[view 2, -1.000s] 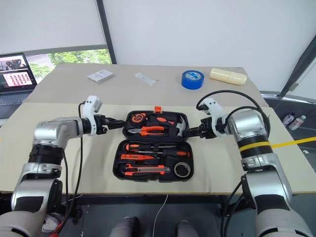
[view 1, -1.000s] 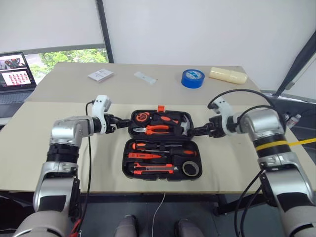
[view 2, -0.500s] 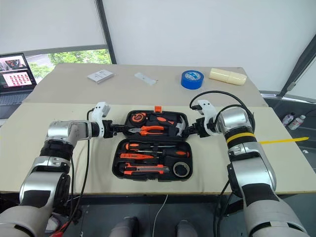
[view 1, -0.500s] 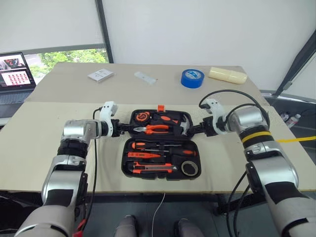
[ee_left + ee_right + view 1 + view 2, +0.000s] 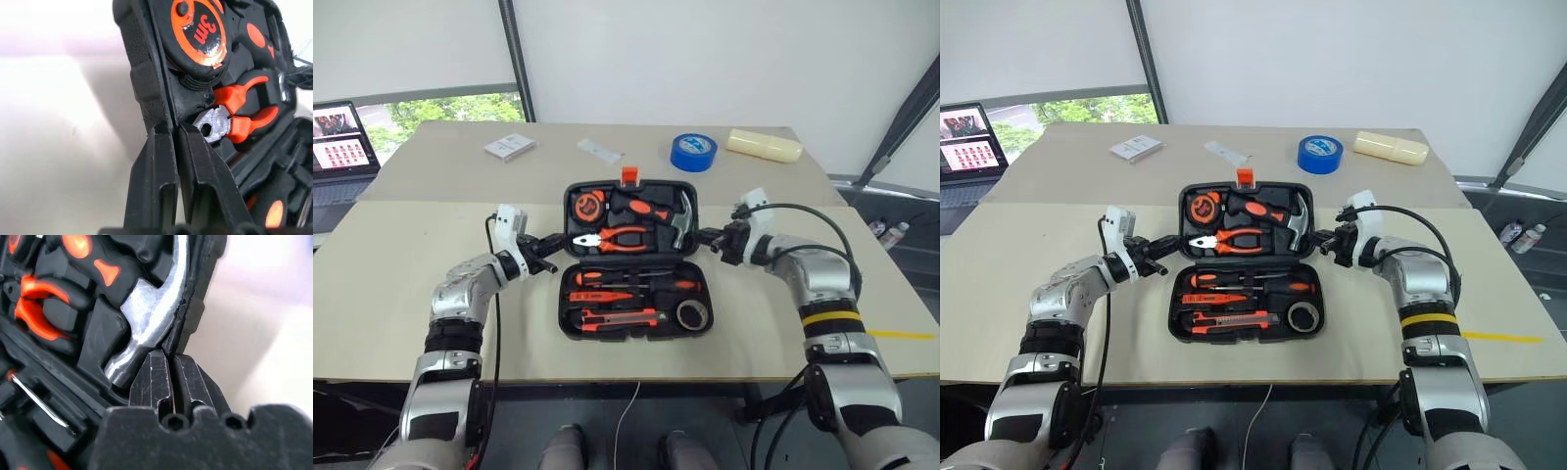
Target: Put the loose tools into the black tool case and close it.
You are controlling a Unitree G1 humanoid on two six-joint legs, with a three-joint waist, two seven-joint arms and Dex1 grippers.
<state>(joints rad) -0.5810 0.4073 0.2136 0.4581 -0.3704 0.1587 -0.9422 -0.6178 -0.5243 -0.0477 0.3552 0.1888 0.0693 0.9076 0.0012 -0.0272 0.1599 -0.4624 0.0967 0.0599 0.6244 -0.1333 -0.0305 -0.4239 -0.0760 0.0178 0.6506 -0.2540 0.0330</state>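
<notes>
A: Two grippers flank the black tool case mid-table in the head view, its lid tilted up; the left gripper and right gripper sit at the lid's side edges.

B: Left wrist view?

A: Fingers clamped on the lid rim, beside the pliers.

B: Right wrist?

A: Fingers together, apparently pinching the rim by the hammer.

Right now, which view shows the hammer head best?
The right wrist view: the hammer head is close up, seated in its recess at the case rim, just past the shut right gripper. Both eye views show the hammer small, in the raised lid. In the left wrist view it cannot be made out.
</notes>
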